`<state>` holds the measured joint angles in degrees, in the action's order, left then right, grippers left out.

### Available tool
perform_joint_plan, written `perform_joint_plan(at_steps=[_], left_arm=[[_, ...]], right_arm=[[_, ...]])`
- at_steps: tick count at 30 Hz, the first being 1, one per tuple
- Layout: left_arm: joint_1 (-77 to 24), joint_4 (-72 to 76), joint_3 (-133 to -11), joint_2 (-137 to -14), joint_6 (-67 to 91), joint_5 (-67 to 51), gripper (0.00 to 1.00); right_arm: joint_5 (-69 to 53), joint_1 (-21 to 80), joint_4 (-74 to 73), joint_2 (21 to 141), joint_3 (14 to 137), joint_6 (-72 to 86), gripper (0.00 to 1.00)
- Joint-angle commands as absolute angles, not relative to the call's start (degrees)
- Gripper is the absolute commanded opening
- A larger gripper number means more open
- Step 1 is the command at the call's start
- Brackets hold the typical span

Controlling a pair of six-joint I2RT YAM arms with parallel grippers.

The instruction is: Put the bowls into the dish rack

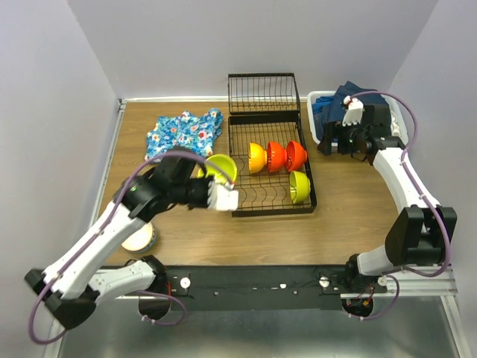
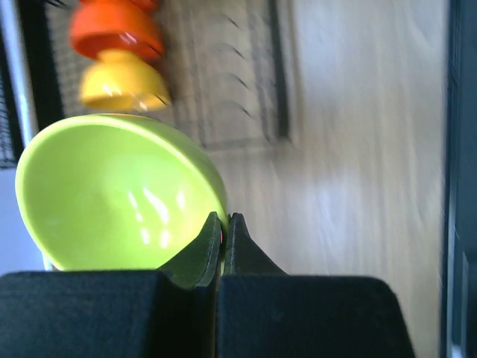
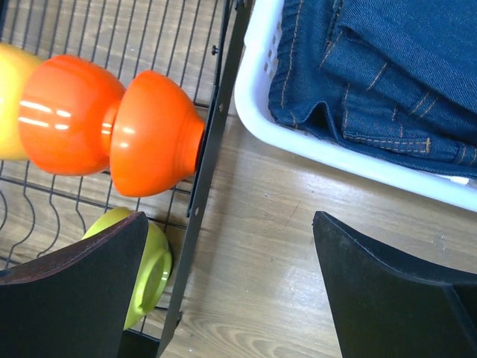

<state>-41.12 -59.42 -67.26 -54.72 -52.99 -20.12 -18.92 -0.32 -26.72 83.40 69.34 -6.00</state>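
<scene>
Left gripper (image 2: pixel 224 224) is clenched on the rim of a lime-green bowl (image 2: pixel 112 194), holding it just beside the left edge of the dish rack (image 1: pixel 272 212). Inside the rack, a yellow-orange bowl (image 1: pixel 256 157) and two red-orange bowls (image 1: pixel 276 156) stand on edge in a row, and a second lime-green bowl (image 1: pixel 299 186) sits near the rack's right front corner. Right gripper (image 3: pixel 229 227) hangs released, jaws wide, just off the rack's right edge beside a white basket (image 3: pixel 257 104).

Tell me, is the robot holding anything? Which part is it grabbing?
Yes. The left gripper pinches a lime-green bowl by its rim. The right gripper is open, holding nothing.
</scene>
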Motion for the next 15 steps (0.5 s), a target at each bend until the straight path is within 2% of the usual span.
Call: perform_joint_plan(at_steps=[1,8,10,15], left_arm=[[-40.4,-34.4,-68.8,-63.1,-30.1,-27.8,0.0],[-40.3,-5.5,-69.7,-72.9,5.6,-31.0,0.0],[-40.3,7.9,-66.4,-75.3,11.9,-34.5,0.0],[-40.4,30.0,-61.6,-84.2,35.3,-36.7,0.0]], right_arm=[[-17.7,-0.1,-27.2,85.5,71.9,-6.0,1.0],[-17.4,-0.4,-31.1,88.5,76.5,7.2,1.0],[-17.4,-0.4,-33.2,89.4,78.7,8.3,1.0],[-15.3,-0.4,-35.7,91.0,78.8,8.5,1.0]])
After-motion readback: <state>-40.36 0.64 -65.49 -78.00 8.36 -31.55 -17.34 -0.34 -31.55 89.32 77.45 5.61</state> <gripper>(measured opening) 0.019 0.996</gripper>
